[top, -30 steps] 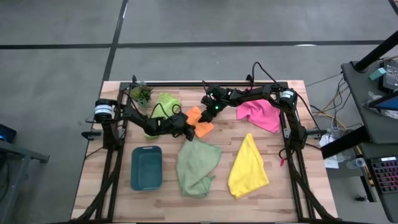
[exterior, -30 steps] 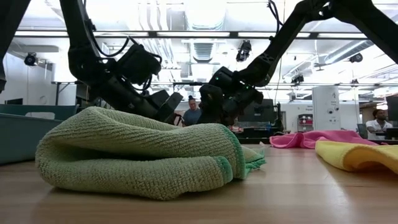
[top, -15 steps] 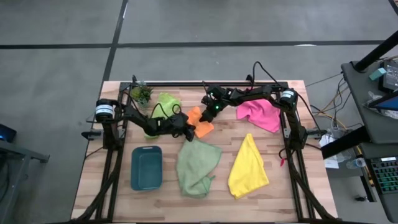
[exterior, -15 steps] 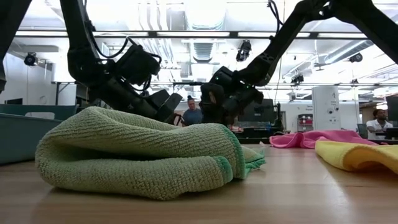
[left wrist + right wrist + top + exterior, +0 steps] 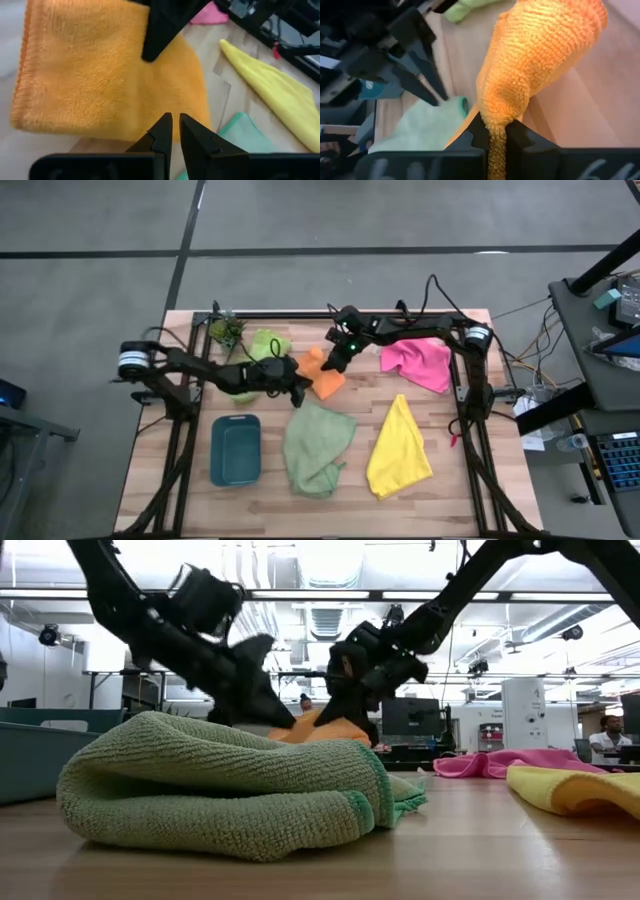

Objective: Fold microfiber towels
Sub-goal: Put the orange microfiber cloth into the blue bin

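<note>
My right jaws (image 5: 492,131) have just snapped shut on the orange towel (image 5: 540,60), pinching a thick edge of it between them; a moment ago they were wide. My left jaws (image 5: 175,131) are closed to a thin gap with nothing in them that I can see, and they sit just by the near edge of the same towel. Both arms have risen over the back middle of the bench (image 5: 470,490), and the orange towel now bunches up a little between them, higher than it was. I think this means the fold on this towel is starting: I have one edge, and I can lift it and lay it over. The left side may need its own grip first, or the cloth could slide. The pale green towel (image 5: 318,445) lies crumpled in front of the jaws, near the teal tray (image 5: 236,448). The yellow towel (image 5: 400,448) lies farther right, the pink towel (image 5: 418,364) at the back right, and the lime towel (image 5: 267,343) at the back left by the little plant (image 5: 227,330). None of those four looks folded yet.
</note>
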You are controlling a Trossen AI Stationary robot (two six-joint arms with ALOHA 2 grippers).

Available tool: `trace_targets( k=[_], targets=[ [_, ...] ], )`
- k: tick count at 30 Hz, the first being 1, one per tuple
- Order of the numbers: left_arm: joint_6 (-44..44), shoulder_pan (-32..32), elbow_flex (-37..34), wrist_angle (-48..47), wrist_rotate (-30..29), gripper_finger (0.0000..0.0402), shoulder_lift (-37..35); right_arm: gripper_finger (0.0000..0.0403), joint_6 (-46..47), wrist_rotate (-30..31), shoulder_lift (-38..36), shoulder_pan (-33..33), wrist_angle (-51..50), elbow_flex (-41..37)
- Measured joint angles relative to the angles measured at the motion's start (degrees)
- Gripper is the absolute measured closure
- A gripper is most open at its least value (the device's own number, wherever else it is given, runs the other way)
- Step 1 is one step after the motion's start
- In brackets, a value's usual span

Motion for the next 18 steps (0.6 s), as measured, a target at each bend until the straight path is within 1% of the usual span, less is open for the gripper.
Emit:
trace_targets(
  k=[4,8,14,18],
  targets=[
    [1.2,-0.4,0.0,-7.6,0.0,0.0381,-7.1,0.0390,0.1,0.2,-2.0,-0.1,-0.3,-0.1],
    [2.0,-1.3,0.0,-13.0,-0.1,0.0381,-14.3,0.0390,0.7,0.3,-4.0,0.1,-0.5,-0.2],
    [5.1,-3.0,0.1,-15.7,-0.1,0.0381,-23.6,0.0390,2.7,1.1,-6.8,1.2,0.2,-0.2],
    [7.9,-3.1,0.1,-16.7,-0.1,0.0381,-28.6,0.0390,5.9,3.8,-8.1,3.7,2.6,-0.2]
  ],
)
